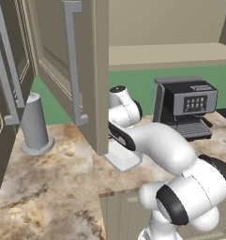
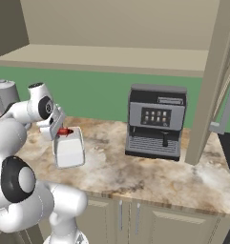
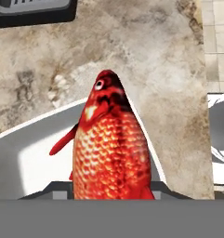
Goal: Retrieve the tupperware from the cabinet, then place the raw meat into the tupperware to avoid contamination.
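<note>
In the left base view, the white arm bends forward over the mottled beige stone surface (image 1: pixel 63 173), and the small pale grey-white translucent rectangular tupperware (image 1: pixel 124 157) sits on it just below the arm's wrist, beside the open door of the beige panelled wall cabinet (image 1: pixel 86 70). A grey cylinder on a round base (image 1: pixel 36 125) stands well to the left, and a dark coffee machine (image 1: pixel 187 108) stands to the right.

In the right base view, the pincer (image 2: pixel 60 130) hangs right over the far end of the tupperware (image 2: pixel 69 150), with the bright red-orange raw meat (image 2: pixel 65 131) at its tip.

In the hand view, the raw meat (image 3: pixel 111 148) proves to be a scaly red fish, rising head-up from between the dark finger tips, so the pincer is pinching it. The pale wall of the tupperware (image 3: pixel 25 125) curves behind and below it.

By my reading the box is already out of the cabinet and the placing step is in hand. The next move calls for lowering slightly, keeping the fish inside the walls, then spreading the fingers to drop it in
</note>
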